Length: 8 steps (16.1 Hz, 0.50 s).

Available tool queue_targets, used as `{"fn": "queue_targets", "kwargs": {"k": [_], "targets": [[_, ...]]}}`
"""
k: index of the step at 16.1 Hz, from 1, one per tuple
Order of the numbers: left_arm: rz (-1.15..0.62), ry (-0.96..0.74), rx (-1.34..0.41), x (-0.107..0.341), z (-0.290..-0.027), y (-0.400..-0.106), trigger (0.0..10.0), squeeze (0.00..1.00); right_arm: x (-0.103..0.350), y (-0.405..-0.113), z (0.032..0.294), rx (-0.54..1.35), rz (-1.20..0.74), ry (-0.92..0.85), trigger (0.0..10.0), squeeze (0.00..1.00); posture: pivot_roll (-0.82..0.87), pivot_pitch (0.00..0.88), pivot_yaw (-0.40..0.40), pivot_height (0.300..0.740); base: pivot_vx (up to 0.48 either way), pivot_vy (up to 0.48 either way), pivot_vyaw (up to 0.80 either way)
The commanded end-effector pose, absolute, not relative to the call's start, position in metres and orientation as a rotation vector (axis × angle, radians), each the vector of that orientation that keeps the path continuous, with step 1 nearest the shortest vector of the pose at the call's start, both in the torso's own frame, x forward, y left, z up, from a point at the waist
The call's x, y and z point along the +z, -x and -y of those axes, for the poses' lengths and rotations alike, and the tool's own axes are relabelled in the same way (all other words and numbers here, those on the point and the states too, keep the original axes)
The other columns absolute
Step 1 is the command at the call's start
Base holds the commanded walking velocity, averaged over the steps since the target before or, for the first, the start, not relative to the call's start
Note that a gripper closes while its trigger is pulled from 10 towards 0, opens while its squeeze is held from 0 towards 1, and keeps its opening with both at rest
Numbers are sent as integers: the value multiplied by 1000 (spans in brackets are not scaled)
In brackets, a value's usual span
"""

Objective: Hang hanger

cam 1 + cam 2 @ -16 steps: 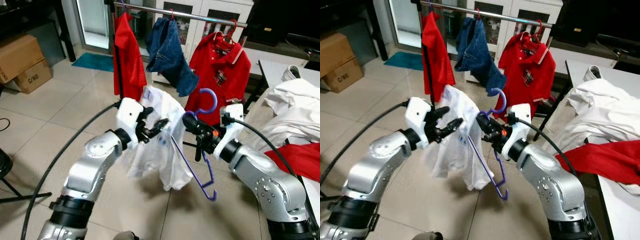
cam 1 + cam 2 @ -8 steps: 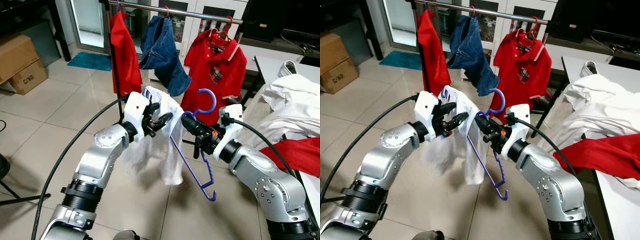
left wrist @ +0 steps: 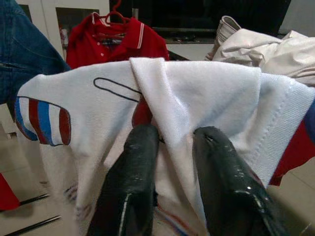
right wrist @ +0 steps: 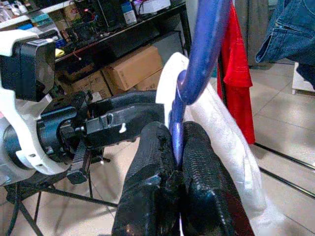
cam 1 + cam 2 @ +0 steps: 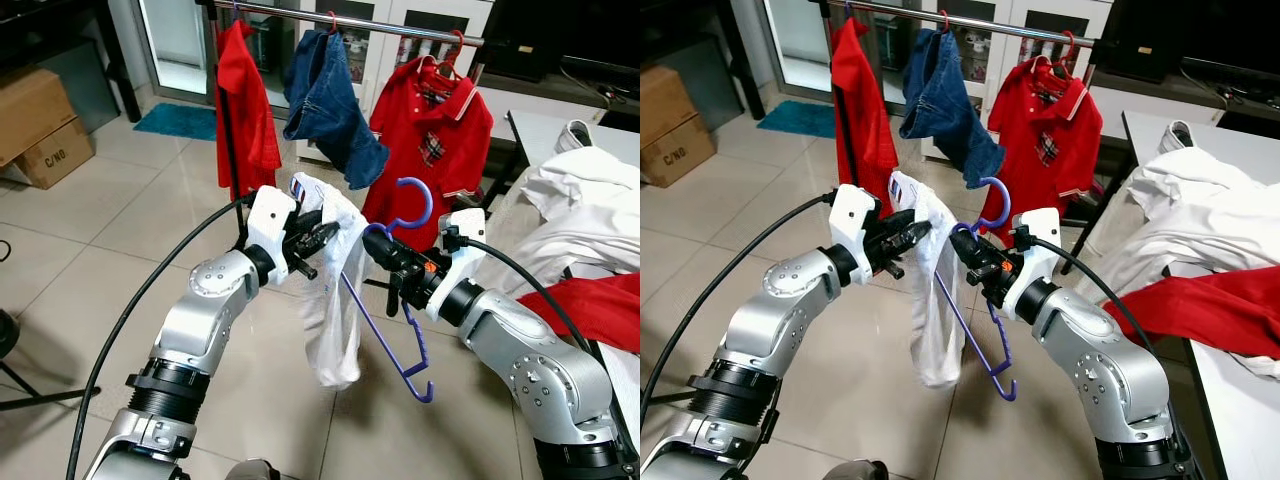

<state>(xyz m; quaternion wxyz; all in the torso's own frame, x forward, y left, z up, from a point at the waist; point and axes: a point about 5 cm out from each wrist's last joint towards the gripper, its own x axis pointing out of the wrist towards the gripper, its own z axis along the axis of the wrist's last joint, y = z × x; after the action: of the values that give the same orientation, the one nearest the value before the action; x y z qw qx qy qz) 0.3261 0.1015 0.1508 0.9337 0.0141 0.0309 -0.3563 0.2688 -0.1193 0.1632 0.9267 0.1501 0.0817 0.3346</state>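
The one purple hanger (image 5: 392,300), stiff, light and likely slippery, is hanging in front of the clothes rail (image 5: 400,24), best gripped at its neck. The right gripper (image 5: 385,252) is pinching that neck tight. The left gripper (image 5: 312,243) is still open around a loose fold of the one limp white shirt (image 5: 335,300). Three garments are hanging on the rail
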Motion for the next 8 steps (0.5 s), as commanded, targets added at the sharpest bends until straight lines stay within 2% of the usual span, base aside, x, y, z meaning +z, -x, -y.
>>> {"fn": "queue_targets", "kwargs": {"k": [1, 8], "targets": [[-36, -30, -730, 157, -99, -329, 0, 0, 172, -269, 118, 714, -134, -295, 10000, 0, 69, 0, -59, 740, 0, 0, 0], [-59, -6, -726, 153, -99, -331, 0, 0, 173, -268, 119, 721, -132, -296, 10000, 0, 65, 0, -59, 740, 0, 0, 0]]}}
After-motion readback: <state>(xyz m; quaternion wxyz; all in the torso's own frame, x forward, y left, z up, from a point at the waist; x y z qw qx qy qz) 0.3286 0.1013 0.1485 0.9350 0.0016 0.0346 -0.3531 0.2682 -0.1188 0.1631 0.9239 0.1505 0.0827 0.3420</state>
